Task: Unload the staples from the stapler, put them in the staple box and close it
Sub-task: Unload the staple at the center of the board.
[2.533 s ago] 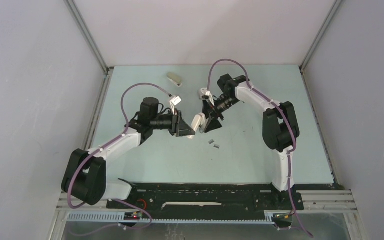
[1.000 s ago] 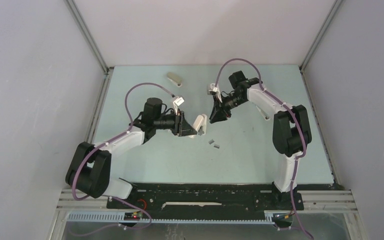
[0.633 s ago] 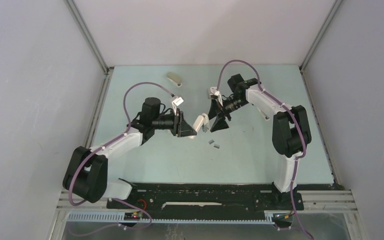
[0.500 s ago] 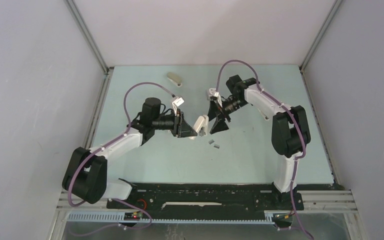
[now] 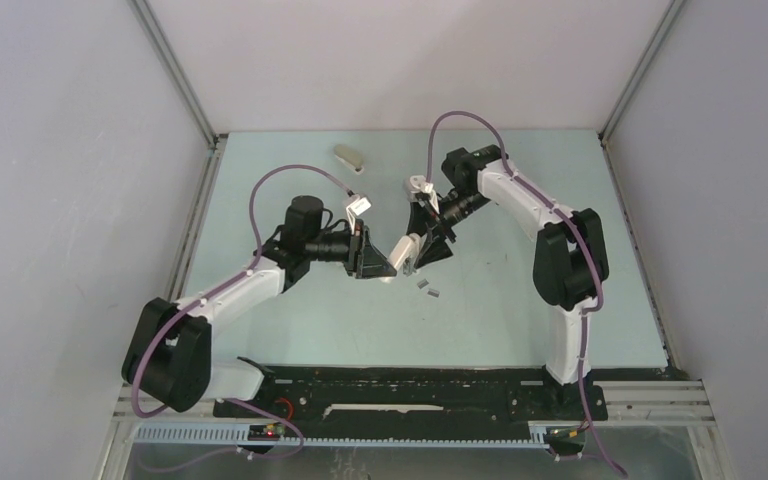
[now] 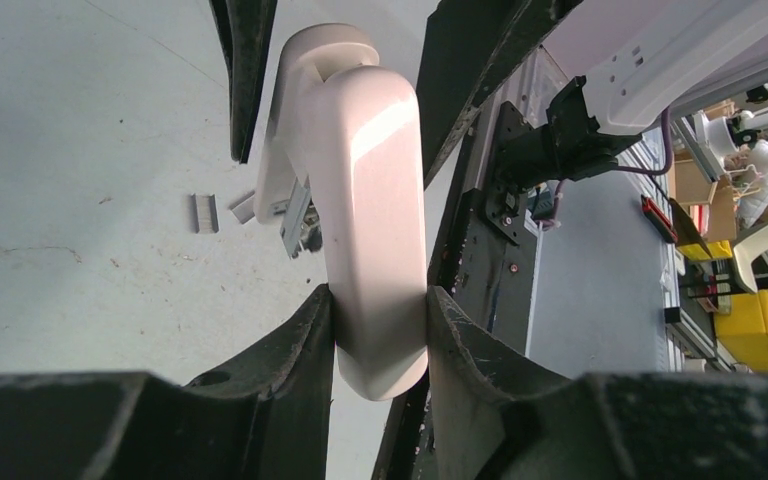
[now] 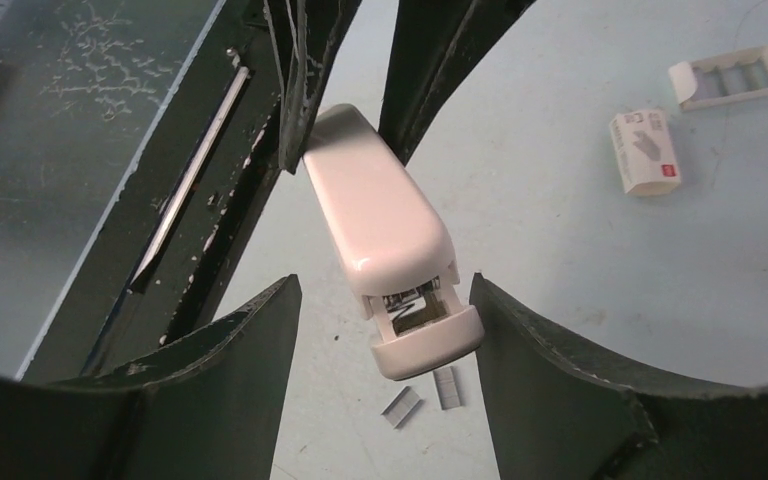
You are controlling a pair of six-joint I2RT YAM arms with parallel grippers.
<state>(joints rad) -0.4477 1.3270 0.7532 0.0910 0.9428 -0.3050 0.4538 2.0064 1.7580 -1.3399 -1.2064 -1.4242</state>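
Top external: the left gripper [image 5: 385, 266] is closed on the rear of the white, rounded plastic stapler [image 5: 407, 248]. The stapler sits tilted between the two arms at mid-table and, as we judge it, is lifted off the pale green table [image 5: 290, 310]. The right gripper [image 5: 428, 250] stands at its front end, and short grey metallic strips of staples [image 5: 428, 290] lie on the table just below. Left wrist: the left gripper [image 6: 380, 295] pinches only the glossy rear end of the stapler [image 6: 370, 190]. We think a sideways push at the nose could swivel it or slip it out of that narrow hold. A grey metal piece hangs under the body, but we cannot tell whether it is the rail or a strip. Two loose strips of staples [image 6: 204, 212] lie beyond it. Right wrist: the right gripper [image 7: 385, 285] is spread wide and holds nothing, straddling the stapler [image 7: 380, 215] at the nose, with one finger just beside the base. Closing squarely here risks squeezing the top shut on the magazine rather than freeing it. Any strip shaken out could drop among the staples [image 7: 448, 387] already lying below. The nose gapes, with metal visible between top and base. A white labelled box [image 7: 645, 150] and an open white tray [image 7: 730, 78] lie close together.
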